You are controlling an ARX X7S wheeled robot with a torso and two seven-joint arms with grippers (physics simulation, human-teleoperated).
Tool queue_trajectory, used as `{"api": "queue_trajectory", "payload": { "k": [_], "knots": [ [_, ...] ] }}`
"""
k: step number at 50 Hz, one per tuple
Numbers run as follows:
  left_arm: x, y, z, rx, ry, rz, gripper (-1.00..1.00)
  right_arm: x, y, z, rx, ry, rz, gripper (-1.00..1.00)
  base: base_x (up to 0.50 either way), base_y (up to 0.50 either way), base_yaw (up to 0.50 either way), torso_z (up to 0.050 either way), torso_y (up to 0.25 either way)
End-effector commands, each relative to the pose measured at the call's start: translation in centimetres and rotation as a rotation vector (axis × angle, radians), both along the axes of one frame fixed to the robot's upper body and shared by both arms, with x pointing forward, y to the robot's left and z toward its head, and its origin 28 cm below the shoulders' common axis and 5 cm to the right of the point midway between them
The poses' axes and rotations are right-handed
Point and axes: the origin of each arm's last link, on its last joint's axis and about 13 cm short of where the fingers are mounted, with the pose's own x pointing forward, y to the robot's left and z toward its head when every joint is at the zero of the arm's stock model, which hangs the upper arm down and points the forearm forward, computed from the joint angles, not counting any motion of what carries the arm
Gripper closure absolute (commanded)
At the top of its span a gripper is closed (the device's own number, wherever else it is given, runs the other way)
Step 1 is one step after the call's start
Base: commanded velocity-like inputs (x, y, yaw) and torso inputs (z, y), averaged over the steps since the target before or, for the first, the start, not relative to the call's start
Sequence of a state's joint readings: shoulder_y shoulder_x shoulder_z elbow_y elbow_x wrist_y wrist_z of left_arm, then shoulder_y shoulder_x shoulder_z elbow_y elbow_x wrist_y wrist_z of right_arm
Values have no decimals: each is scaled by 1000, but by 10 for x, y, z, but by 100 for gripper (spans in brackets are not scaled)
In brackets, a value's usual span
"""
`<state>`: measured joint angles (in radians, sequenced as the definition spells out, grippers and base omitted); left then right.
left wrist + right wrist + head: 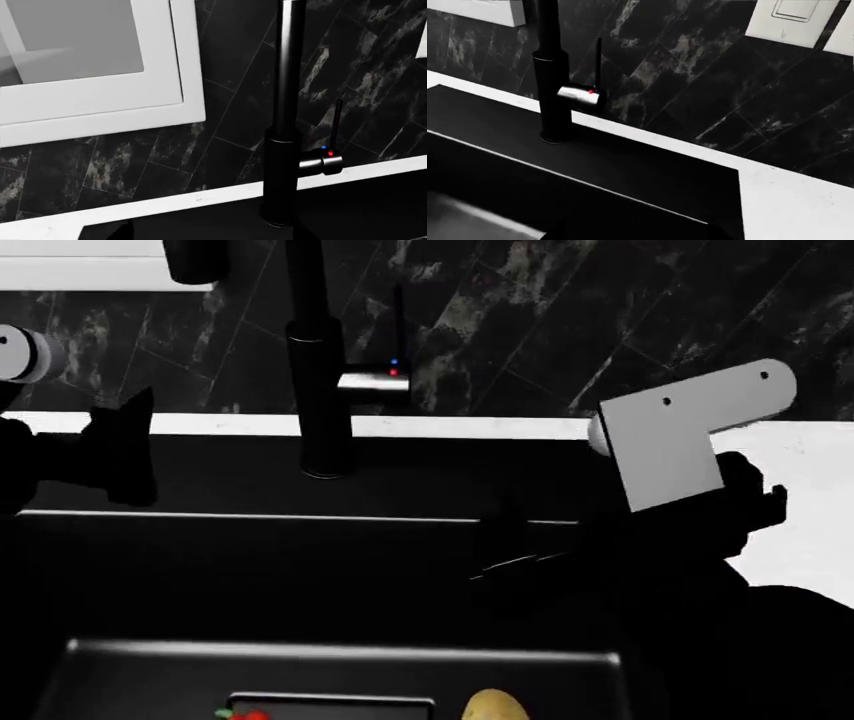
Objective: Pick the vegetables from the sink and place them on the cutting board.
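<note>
A: Head view puts the potato (494, 706) and the bell pepper (243, 713) on the sink (334, 660) floor, at the near edge, below both our arms.

B: The potato lies toward our right arm. We cannot tell either gripper's opening; the cutting board is out of sight.

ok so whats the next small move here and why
Probably lower the right arm toward the potato. Both vegetables, potato and red pepper, lie on the sink floor at the head view's bottom edge, while both arms sit high near the faucet. Neither gripper's state can be told.
</note>
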<state>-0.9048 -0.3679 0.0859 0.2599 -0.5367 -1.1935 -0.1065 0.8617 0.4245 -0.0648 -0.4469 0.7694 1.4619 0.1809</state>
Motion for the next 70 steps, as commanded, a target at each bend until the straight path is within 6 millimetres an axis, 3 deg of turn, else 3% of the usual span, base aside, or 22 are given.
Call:
{"api": "queue_trajectory", "payload": {
  "k": [1,12,33,50,70],
  "knots": [
    [-4,-2,-6,7,16,-11,-100,-29,16,-25,-51,190,116,-100,0,0,0,0,0],
    [-6,-3,-9,5,23,-18,-100,-32,27,-59,-122,408,152,-100,0,0,0,0,0],
    [-12,-4,-14,-4,39,-40,-100,30,36,-103,-146,541,103,-100,0,0,0,0,0],
    [-11,-8,-23,-12,61,-45,-100,61,36,-123,-154,579,74,-100,0,0,0,0,0],
    [-14,-7,-19,-18,52,-39,-100,86,34,-177,-129,708,49,-100,0,0,0,0,0]
  ]
}}
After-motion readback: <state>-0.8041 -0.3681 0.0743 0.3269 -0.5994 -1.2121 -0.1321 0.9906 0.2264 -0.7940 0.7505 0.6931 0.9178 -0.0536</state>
